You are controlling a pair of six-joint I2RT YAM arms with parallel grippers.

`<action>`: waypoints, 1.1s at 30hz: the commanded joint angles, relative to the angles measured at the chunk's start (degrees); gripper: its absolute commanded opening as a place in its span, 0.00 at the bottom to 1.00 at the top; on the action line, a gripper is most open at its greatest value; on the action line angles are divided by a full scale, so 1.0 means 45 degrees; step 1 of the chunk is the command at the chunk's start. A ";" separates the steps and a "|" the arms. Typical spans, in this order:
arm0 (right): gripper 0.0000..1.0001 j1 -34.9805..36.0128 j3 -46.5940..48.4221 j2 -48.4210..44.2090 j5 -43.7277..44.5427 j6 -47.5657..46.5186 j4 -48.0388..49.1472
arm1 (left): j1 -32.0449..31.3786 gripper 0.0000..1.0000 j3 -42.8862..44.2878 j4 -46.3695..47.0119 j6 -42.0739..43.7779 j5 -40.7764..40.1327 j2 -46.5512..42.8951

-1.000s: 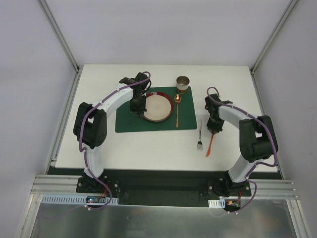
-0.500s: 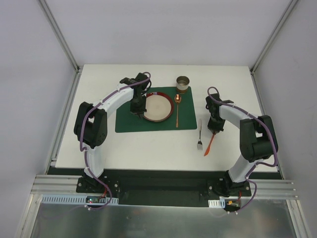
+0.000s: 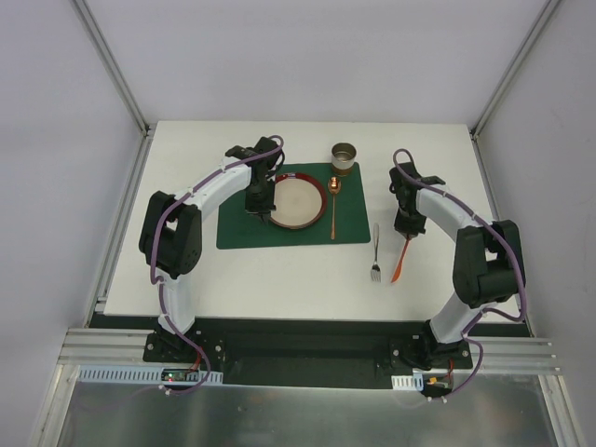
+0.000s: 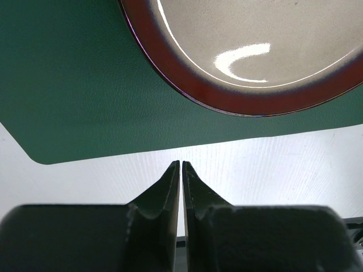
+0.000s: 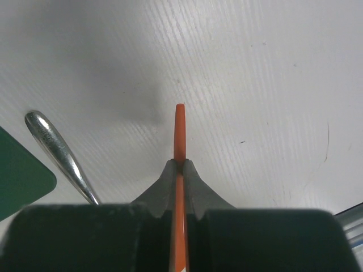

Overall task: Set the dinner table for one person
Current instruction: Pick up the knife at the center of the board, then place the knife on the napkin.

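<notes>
The white dinner table (image 3: 279,275) carries a dark green placemat (image 3: 242,233) with a red-rimmed plate (image 3: 296,200) and a copper spoon (image 3: 333,207) on it. A silver fork (image 3: 375,251) lies on the table right of the mat. My right gripper (image 3: 407,233) is shut on a thin orange utensil (image 3: 399,264), held just right of the fork; in the right wrist view the utensil (image 5: 180,127) sticks out past the gripper (image 5: 180,163). My left gripper (image 3: 253,207) is shut and empty at the plate's left edge. In the left wrist view the gripper (image 4: 180,164) is near the plate (image 4: 244,62).
A metal cup (image 3: 345,155) stands at the mat's far right corner. Aluminium frame posts (image 3: 112,65) rise at the table's far corners. The fork handle (image 5: 57,148) and a mat corner (image 5: 20,173) show left of the right gripper.
My right gripper has carried the orange utensil a little away from the near edge, now lying closer to parallel with the fork. The left arm has not moved.
</notes>
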 commanded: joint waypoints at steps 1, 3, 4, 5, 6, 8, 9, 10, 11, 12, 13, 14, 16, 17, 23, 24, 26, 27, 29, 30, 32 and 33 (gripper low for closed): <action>0.01 -0.0084 0.1029 -0.0237 0.0380 -0.0464 -0.0656 | 0.0151 0.04 0.0398 -0.0193 -0.0025 0.0245 0.0080; 0.00 -0.0084 0.1245 -0.0061 0.0204 -0.0600 -0.0617 | 0.0151 0.04 0.0379 -0.0174 -0.0025 0.0206 0.0060; 0.00 -0.0103 0.1362 0.0017 -0.0067 -0.0620 -0.0617 | 0.0151 0.04 0.0379 -0.0193 -0.0025 0.0225 0.0041; 0.01 -0.0103 0.1557 0.0134 -0.0263 -0.0698 -0.0559 | 0.0151 0.04 0.0359 -0.0193 -0.0025 0.0187 0.0041; 0.00 -0.0084 0.1674 0.0212 -0.0381 -0.0756 -0.0558 | 0.0151 0.04 0.0359 -0.0193 -0.0025 0.0187 0.0041; 0.00 -0.0084 0.2044 0.0523 -0.0752 -0.0815 -0.0597 | 0.0151 0.04 0.0379 -0.0193 -0.0025 0.0186 0.0021; 0.00 -0.0103 0.2182 0.0603 -0.0908 -0.0815 -0.0578 | 0.0151 0.04 0.0379 -0.0193 -0.0044 0.0187 0.0060; 0.00 -0.0103 0.2299 0.0739 -0.1161 -0.0854 -0.0597 | 0.0151 0.04 0.0379 -0.0193 -0.0025 0.0167 0.0080; 0.00 -0.0123 0.2436 0.0857 -0.1318 -0.0874 -0.0578 | 0.0151 0.04 0.0398 -0.0193 -0.0044 0.0186 0.0099; 0.01 -0.0104 0.2727 0.1148 -0.1513 -0.0913 -0.0558 | 0.0151 0.04 0.0398 -0.0193 -0.0044 0.0206 0.0099; 0.00 -0.0045 0.2846 0.1305 -0.1805 -0.0971 -0.0539 | 0.0151 0.04 0.0417 -0.0193 -0.0044 0.0206 0.0119; 0.00 -0.0025 0.3022 0.1442 -0.1885 -0.1030 -0.0558 | 0.0151 0.04 0.0437 -0.0193 -0.0044 0.0187 0.0138; 0.00 0.0111 0.3549 0.1930 -0.2061 -0.1147 -0.0616 | 0.0151 0.04 0.0457 -0.0193 -0.0044 0.0206 0.0158; 0.00 0.0169 0.3705 0.2106 -0.2101 -0.1225 -0.0655 | 0.0151 0.04 0.0476 -0.0193 -0.0044 0.0206 0.0177; 0.00 0.0560 0.4858 0.3044 -0.2433 -0.1596 -0.0714 | 0.0151 0.04 0.0554 -0.0193 -0.0025 0.0128 0.0334; 0.00 0.0619 0.4975 0.3142 -0.2530 -0.1655 -0.0714 | 0.0151 0.04 0.0554 -0.0193 -0.0025 0.0109 0.0334; 0.00 0.0717 0.5230 0.3299 -0.2666 -0.1869 -0.0559 | 0.0151 0.04 0.0554 -0.0193 -0.0005 0.0109 0.0392; 0.00 0.0736 0.5269 0.3338 -0.2706 -0.1909 -0.0500 | 0.0151 0.04 0.0554 -0.0174 -0.0005 0.0089 0.0373; 0.00 0.0795 0.5386 0.3358 -0.2804 -0.2122 -0.0227 | 0.0171 0.04 0.0574 -0.0212 -0.0005 0.0108 0.0392; 0.00 0.0814 0.5425 0.3358 -0.2940 -0.2201 -0.0129 | 0.0171 0.04 0.0574 -0.0193 0.0014 0.0128 0.0392; 0.00 0.0873 0.5620 0.3416 -0.2999 -0.2338 0.0164 | 0.0171 0.04 0.0613 -0.0173 0.0014 0.0147 0.0451; 0.01 0.0873 0.5679 0.3436 -0.3077 -0.2513 0.0281 | 0.0171 0.05 0.0632 -0.0193 0.0014 0.0148 0.0470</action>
